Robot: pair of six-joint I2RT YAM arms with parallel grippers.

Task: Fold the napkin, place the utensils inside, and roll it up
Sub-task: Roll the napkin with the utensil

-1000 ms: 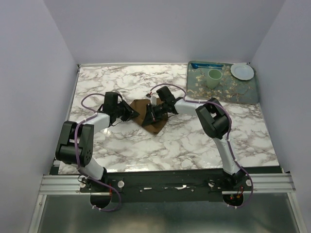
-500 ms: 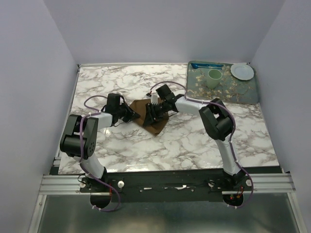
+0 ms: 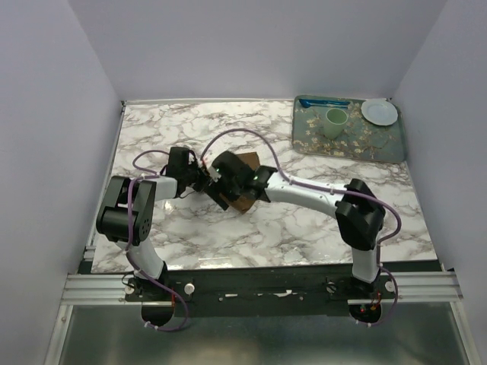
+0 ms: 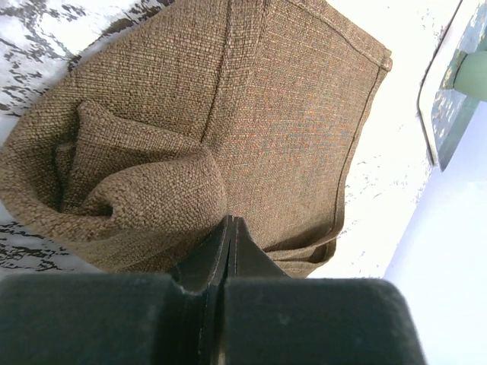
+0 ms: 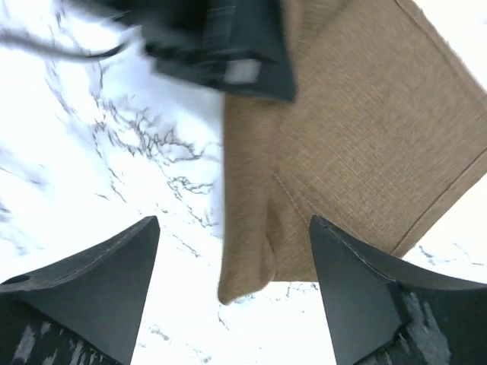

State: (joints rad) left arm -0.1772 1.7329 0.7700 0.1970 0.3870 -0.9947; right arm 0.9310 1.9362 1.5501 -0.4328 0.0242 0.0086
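**Top view.** One marbled tabletop (image 3: 304, 220) carries two arms, the left arm (image 3: 144, 190) and the right arm (image 3: 319, 196), with one brown napkin (image 3: 246, 161) and one tray (image 3: 358, 144). The tray stands at the far right. It holds one green cup (image 3: 335, 122), one blue utensil (image 3: 323, 101) along its far rim, and one white plate (image 3: 379, 112) at its far right corner. The napkin lies left of centre, well apart from the tray. It is largely hidden beneath the left hand (image 3: 199, 177) and the right hand (image 3: 223, 186), which meet over it. Compared with half a second earlier, the right arm reaches farther left, its elbow sits nearer the tabletop's near edge, and its hand covers more of the napkin. The left hand has barely shifted.

**Left wrist view.** The left hand (image 4: 230, 224) is closed, its fingertips pinching a fold at the near edge of the napkin (image 4: 289, 114). The cloth bunches into a soft roll just left of the tips. The tray (image 4: 437, 106) and the cup (image 4: 475, 72) show at the right border.

**Right wrist view.** The right hand (image 5: 233, 228) is spread wide and grips nothing — one finger hangs over bare tabletop (image 5: 114, 167). A folded end of the napkin (image 5: 358, 137) lies between the two fingers. The left hand (image 5: 221, 46) sits on the napkin's upper edge in this view.
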